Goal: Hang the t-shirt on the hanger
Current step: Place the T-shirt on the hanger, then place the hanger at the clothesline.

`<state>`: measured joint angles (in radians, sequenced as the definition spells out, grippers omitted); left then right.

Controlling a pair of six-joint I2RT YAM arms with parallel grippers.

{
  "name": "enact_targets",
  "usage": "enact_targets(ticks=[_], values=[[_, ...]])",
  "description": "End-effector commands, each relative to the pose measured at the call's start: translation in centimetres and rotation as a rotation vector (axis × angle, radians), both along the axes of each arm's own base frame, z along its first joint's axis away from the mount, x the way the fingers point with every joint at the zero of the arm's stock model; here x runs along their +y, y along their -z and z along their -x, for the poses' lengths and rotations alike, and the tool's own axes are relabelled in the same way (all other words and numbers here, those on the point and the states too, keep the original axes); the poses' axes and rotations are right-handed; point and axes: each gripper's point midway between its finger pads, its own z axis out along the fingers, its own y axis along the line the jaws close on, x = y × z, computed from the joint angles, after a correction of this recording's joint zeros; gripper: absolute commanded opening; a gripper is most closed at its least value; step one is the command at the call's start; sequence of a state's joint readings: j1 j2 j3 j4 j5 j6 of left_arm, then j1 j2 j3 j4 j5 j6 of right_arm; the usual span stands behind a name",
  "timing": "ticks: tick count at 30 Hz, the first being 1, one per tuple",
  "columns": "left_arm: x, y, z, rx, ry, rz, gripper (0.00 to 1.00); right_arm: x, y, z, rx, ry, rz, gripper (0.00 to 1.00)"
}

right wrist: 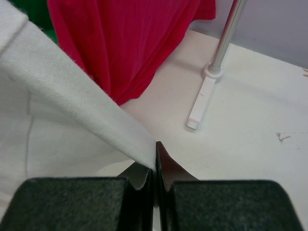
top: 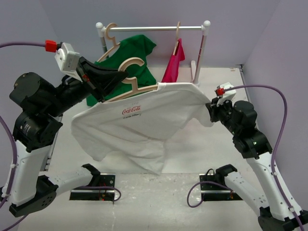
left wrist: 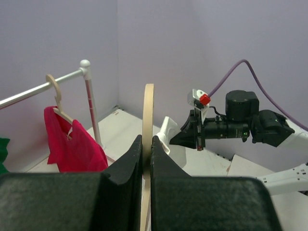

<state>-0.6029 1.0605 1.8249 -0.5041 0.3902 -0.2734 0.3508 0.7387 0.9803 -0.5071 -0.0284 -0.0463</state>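
Note:
A white t-shirt [top: 139,125] with a red Coca-Cola print hangs in the air between my two arms. A wooden hanger [top: 137,79] sits in its neck opening. My left gripper [top: 120,76] is shut on the hanger near its hook; in the left wrist view the hanger's wood [left wrist: 147,120] stands edge-on between my fingers. My right gripper [top: 210,107] is shut on the shirt's right shoulder edge, seen as white fabric [right wrist: 72,96] pinched at the fingertips in the right wrist view. The shirt's lower hem droops toward the table.
A small clothes rail [top: 154,28] on white posts stands at the back. A green shirt [top: 137,53] and a pink top [top: 174,62] hang from it on wooden hangers. The rail's right post foot [right wrist: 204,96] lies just beyond my right gripper. Purple walls surround the table.

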Motion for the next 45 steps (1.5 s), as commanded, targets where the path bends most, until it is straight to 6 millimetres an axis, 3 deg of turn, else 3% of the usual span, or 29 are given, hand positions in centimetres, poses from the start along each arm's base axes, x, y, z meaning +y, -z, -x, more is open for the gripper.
enact_targets(ticks=[1,4,6,7,9,11,14,16,21,25,28,35,41,45], values=[[5.3,-7.0,1.6,-0.171,-0.195,0.182,0.0,-1.0,-1.8,-0.6,-0.019,0.061,-0.013,0.0],[7.3,-9.2,2.6,-0.211,-0.253,0.231,0.0,-0.6,-3.3,-0.7,-0.033,0.043,-0.042,0.04],[8.0,-10.6,3.3,-0.238,-0.264,0.256,0.0,0.5,-5.3,-0.1,-0.061,-0.013,-0.089,0.58],[8.4,-11.2,3.5,-0.251,-0.279,0.267,0.0,0.9,-6.0,0.2,-0.066,-0.035,-0.117,0.79],[9.6,-12.3,3.6,-0.271,-0.333,0.289,0.0,1.1,-7.9,0.8,-0.103,-0.047,-0.151,0.86],[13.3,-14.4,3.6,-0.325,-0.507,0.326,0.0,0.8,-11.0,2.2,-0.166,-0.046,-0.206,0.99],[17.4,-15.8,3.2,-0.37,-0.73,0.303,0.0,0.5,-13.5,3.7,-0.208,-0.058,-0.231,0.99],[18.0,-15.2,2.7,-0.362,-0.781,0.283,0.0,0.2,-14.1,4.2,-0.209,-0.045,-0.241,0.99],[16.8,-12.9,0.9,-0.344,-0.785,0.183,0.0,-0.2,-13.7,4.1,-0.204,-0.024,-0.245,0.99],[12.6,-10.8,-1.3,-0.314,-0.658,0.149,0.0,0.7,-12.7,3.8,-0.17,-0.056,-0.255,0.99],[8.9,-7.5,-5.4,-0.252,-0.613,0.096,0.0,1.1,-12.2,3.3,-0.154,-0.054,-0.287,0.99],[3.6,-2.5,-14.2,-0.161,-0.643,-0.002,0.0,2.0,-10.9,2.9,-0.112,-0.081,-0.32,0.99],[3.4,-1.1,-21.2,-0.107,-0.697,0.03,0.0,2.4,-9.5,3.1,-0.104,-0.102,-0.324,0.99],[2.9,-1.3,-25.2,-0.098,-0.684,0.101,0.0,2.1,-9.3,3.3,-0.121,-0.095,-0.321,0.99]])
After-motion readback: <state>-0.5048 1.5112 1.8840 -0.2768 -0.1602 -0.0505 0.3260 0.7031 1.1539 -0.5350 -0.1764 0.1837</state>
